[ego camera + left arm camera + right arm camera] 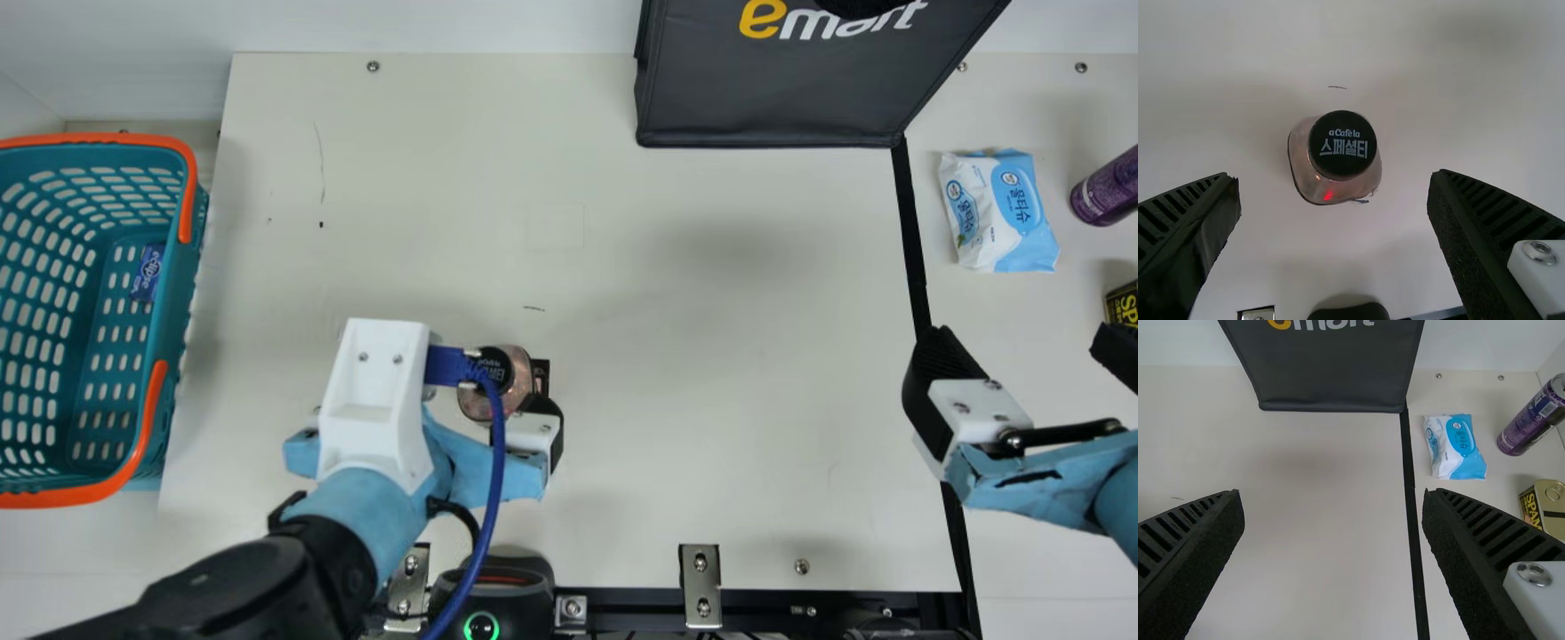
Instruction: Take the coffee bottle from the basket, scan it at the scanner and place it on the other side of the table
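Observation:
The coffee bottle (491,378), with its dark cap, stands upright on the table, partly covered by my left gripper (498,391) and its cable. In the left wrist view the bottle (1338,160) stands between the widely parted fingers of my left gripper (1333,193), touching neither; a red light spot shows on it. Below it in the main view sits the black scanner (507,591) at the table's edge. My right gripper (1022,342) is held open over the black line at the right, and the right wrist view shows nothing between the fingers of my right gripper (1333,510). The teal basket (169,356) is at the far left.
A small blue pack (148,272) lies in the basket. A black bag (765,89) stands at the back. Right of the black line (911,231) are a wipes pack (1000,211), a purple can (1105,189) and a yellow tin (1125,304). Metal brackets (701,582) line the front edge.

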